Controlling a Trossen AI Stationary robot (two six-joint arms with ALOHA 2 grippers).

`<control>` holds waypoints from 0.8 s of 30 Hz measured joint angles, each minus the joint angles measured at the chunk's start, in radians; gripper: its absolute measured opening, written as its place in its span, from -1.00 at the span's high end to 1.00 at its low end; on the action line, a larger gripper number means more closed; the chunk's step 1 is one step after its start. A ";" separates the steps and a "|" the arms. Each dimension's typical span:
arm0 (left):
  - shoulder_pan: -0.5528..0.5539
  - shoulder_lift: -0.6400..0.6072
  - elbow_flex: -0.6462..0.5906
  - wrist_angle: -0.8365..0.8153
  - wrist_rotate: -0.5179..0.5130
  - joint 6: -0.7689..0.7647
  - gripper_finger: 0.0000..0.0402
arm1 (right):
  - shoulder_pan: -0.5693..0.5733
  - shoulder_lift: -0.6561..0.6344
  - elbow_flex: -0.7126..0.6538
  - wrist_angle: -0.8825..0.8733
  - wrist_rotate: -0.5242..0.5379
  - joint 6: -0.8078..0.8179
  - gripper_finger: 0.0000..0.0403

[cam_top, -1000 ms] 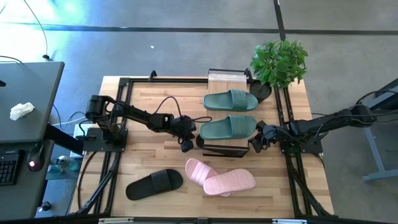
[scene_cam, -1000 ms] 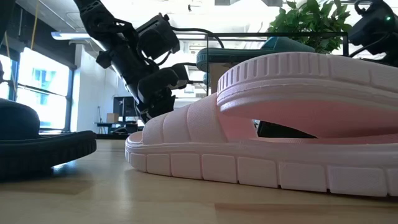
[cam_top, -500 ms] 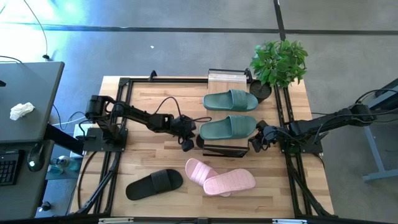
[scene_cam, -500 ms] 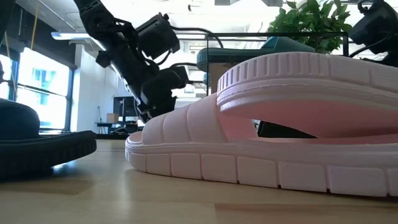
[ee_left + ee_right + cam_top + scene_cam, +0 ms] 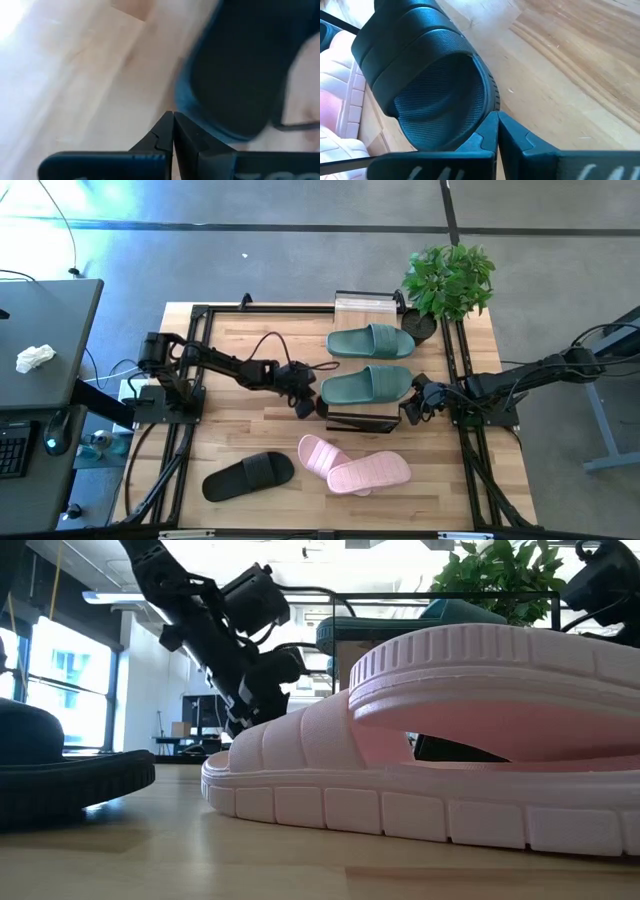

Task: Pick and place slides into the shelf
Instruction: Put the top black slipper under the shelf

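Two green slides (image 5: 370, 340) sitting side by side on top of the shelf (image 5: 362, 304); seeing a black slide (image 5: 430, 85) close in front of the right jaws, seemingly tucked low at the shelf's front edge, though not telling for sure whether on its lower board. Finding the other black one (image 5: 249, 475) lying on the table (image 5: 240, 430) at the front left, and the pink pair (image 5: 368, 472) overlapping just right of it, well apart from the shelf. Noticing one small change over the last second: left jaws edging slightly closer to the shelf's left end, beside the nearer green slide, while keeping pressed together and holding nothing. Right jaws waiting at the shelf's right end, likewise pinched shut and empty. Judging about half the task done, with three slides left to shelve; reading the left arm's small shift as repositioning, not yet as reaching for a table slide.
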 joint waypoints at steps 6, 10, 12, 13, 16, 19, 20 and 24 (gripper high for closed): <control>-0.038 0.000 0.000 0.000 -0.001 -0.032 1.00 | 0.000 0.000 0.000 0.001 -0.004 0.000 1.00; -0.049 0.000 0.000 0.000 -0.010 -0.048 1.00 | 0.000 0.000 0.000 0.001 -0.004 0.000 1.00; -0.049 0.000 0.000 -0.003 -0.032 -0.048 1.00 | 0.000 0.000 0.000 0.001 -0.003 0.000 1.00; -0.048 0.000 0.000 -0.005 -0.040 -0.048 1.00 | 0.000 0.000 0.000 0.001 -0.003 0.000 1.00; -0.027 0.000 0.000 -0.004 -0.052 -0.048 1.00 | 0.000 0.000 0.000 0.001 -0.004 0.000 1.00; -0.017 0.020 0.001 0.019 -0.065 -0.048 1.00 | 0.000 0.000 0.000 0.001 -0.010 -0.001 1.00; -0.017 0.028 -0.001 0.022 -0.062 -0.048 1.00 | 0.000 0.000 0.000 0.001 -0.011 -0.004 1.00; -0.023 0.065 0.000 0.100 -0.011 -0.059 1.00 | 0.000 0.000 0.000 -0.003 -0.023 -0.018 1.00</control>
